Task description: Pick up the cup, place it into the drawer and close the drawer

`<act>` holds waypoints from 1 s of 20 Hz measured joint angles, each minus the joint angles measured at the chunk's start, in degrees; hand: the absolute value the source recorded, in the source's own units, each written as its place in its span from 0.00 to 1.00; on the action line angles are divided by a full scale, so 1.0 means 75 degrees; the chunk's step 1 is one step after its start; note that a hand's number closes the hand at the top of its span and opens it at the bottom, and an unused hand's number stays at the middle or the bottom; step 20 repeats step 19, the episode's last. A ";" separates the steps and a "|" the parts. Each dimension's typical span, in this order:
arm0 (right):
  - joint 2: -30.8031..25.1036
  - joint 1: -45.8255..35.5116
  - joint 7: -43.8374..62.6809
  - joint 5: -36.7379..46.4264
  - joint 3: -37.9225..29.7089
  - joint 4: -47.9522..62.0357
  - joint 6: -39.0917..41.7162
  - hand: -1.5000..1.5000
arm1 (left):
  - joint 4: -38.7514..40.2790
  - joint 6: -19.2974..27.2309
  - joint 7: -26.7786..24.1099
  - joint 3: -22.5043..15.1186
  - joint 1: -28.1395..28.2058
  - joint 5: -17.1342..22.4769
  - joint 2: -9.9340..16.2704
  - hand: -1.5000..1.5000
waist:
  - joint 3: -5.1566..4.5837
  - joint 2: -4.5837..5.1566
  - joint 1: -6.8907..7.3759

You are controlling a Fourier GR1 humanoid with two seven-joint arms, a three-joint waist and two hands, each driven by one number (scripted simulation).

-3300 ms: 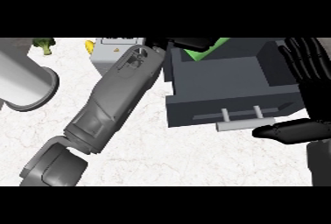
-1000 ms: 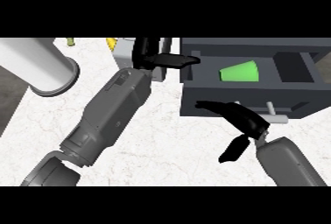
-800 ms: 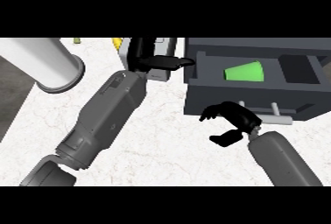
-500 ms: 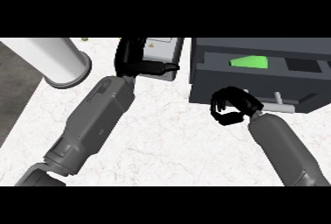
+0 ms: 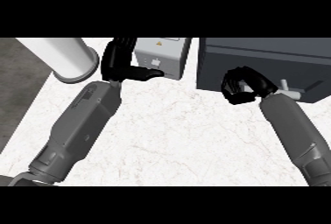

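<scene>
Drawer (image 5: pixel 265 61): shut, contents hidden.
Right hand (image 5: pixel 244 85): fingers curled empty against its front.
Left hand (image 5: pixel 123 63): fingers relaxed, holding nothing.

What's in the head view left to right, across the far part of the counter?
White cylinder → left hand → light grey box → right hand with curled fingers at the dark drawer unit → drawer handle.

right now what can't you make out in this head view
- Cup: not visible anywhere; whether it sits inside the drawer unit cannot be told, since only its dark top and front show.
- Drawer handle: partly covered by the curled right hand; contact unclear.
- White cylinder: top cut off by the upper edge.
- Grey box: left side hidden behind the left hand.
</scene>
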 measured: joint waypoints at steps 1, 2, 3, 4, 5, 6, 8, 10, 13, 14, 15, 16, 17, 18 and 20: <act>-0.0002 -0.0026 -0.0016 -0.0081 -0.0065 0.0053 0.0081 1.00 | -0.0049 -0.0054 -0.0008 -0.0024 0.0069 -0.0012 0.0027 0.00 | 0.0004 -0.0001 0.0013; -0.0009 -0.0033 -0.0052 -0.0158 -0.0126 0.0085 0.0149 1.00 | -0.0088 -0.0092 0.0019 -0.0014 0.0091 -0.0005 0.0095 0.00 | 0.0006 0.0000 0.0031; -0.0025 -0.0038 -0.0079 -0.0225 -0.0171 0.0112 0.0235 1.00 | -0.0135 -0.0125 0.0044 -0.0031 0.0110 -0.0011 0.0122 0.00 | 0.0010 -0.0001 0.0051; -0.0044 -0.0043 -0.0084 -0.0298 -0.0217 0.0129 0.0339 1.00 | -0.0177 -0.0177 0.0060 -0.0034 0.0146 -0.0004 0.0158 0.00 | 0.0014 0.0000 0.0072; -0.0070 -0.0022 -0.0116 -0.0356 -0.0253 0.0129 0.0408 1.00 | -0.0221 -0.0218 0.0073 -0.0034 0.0177 0.0000 0.0205 0.00 | 0.0015 -0.0001 0.0104; -0.0089 -0.0020 -0.0106 -0.0416 -0.0286 0.0133 0.0499 1.00 | -0.0259 -0.0262 0.0090 -0.0053 0.0213 -0.0001 0.0220 0.00 | 0.0019 0.0000 0.0123; -0.0136 -0.0005 -0.0101 -0.0544 -0.0349 0.0116 0.0700 1.00 | -0.0319 -0.0357 0.0116 -0.0089 0.0308 -0.0001 0.0249 0.00 | 0.0028 0.0009 0.0162; -0.0197 0.0026 -0.0133 -0.0652 -0.0386 0.0069 0.0906 1.00 | -0.0376 -0.0435 0.0131 -0.0104 0.0363 0.0009 0.0270 0.00 | 0.0036 0.0028 0.0200; -0.0274 0.0094 -0.0161 -0.0805 -0.0443 -0.0028 0.1149 1.00 | -0.0452 -0.0569 0.0150 -0.0117 0.0457 0.0034 0.0310 0.00 | 0.0049 0.0053 0.0256; -0.0302 0.0112 -0.0146 -0.0856 -0.0459 -0.0057 0.1245 1.00 | -0.0478 -0.0600 0.0165 -0.0127 0.0472 0.0036 0.0321 0.00 | 0.0056 0.0057 0.0276; -0.0332 0.0127 -0.0143 -0.0908 -0.0472 -0.0085 0.1355 1.00 | -0.0503 -0.0622 0.0170 -0.0127 0.0501 0.0051 0.0315 0.00 | 0.0064 0.0063 0.0293; -0.0353 0.0149 -0.0139 -0.0959 -0.0491 -0.0121 0.1434 1.00 | -0.0524 -0.0647 0.0174 -0.0137 0.0515 0.0052 0.0313 0.00 | 0.0065 0.0074 0.0307; -0.0373 0.0169 -0.0126 -0.0999 -0.0504 -0.0153 0.1498 1.00 | -0.0541 -0.0682 0.0181 -0.0141 0.0543 0.0056 0.0329 0.00 | 0.0069 0.0079 0.0323; -0.0396 0.0179 -0.0109 -0.1040 -0.0512 -0.0179 0.1590 1.00 | -0.0561 -0.0708 0.0187 -0.0139 0.0562 0.0071 0.0326 0.00 | 0.0074 0.0087 0.0332; -0.0431 0.0199 -0.0103 -0.1078 -0.0516 -0.0209 0.1691 1.00 | -0.0572 -0.0719 0.0181 -0.0143 0.0603 0.0069 0.0338 0.00 | 0.0079 0.0092 0.0354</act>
